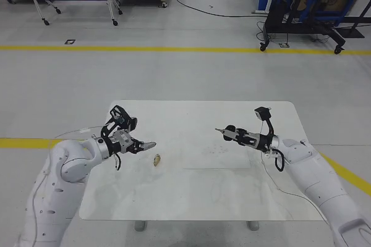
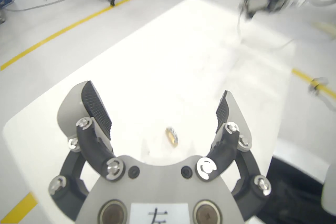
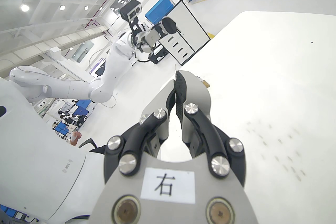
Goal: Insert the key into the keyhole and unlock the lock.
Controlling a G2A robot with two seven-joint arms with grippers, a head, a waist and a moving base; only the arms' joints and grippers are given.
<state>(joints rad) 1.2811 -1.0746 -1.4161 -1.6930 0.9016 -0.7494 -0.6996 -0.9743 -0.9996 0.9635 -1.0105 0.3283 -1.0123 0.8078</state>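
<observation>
So the left gripper is hanging wide open, holding nothing, high up and short of the little brass-coloured padlock that's lying on the white table. The right gripper is pinching a thin key, hovering well apart from the padlock.

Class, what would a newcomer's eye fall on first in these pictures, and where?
The small brass lock lies alone on the white table. The left gripper hangs open just short of it, while the right gripper, farther across the table, is shut on a thin key.
</observation>
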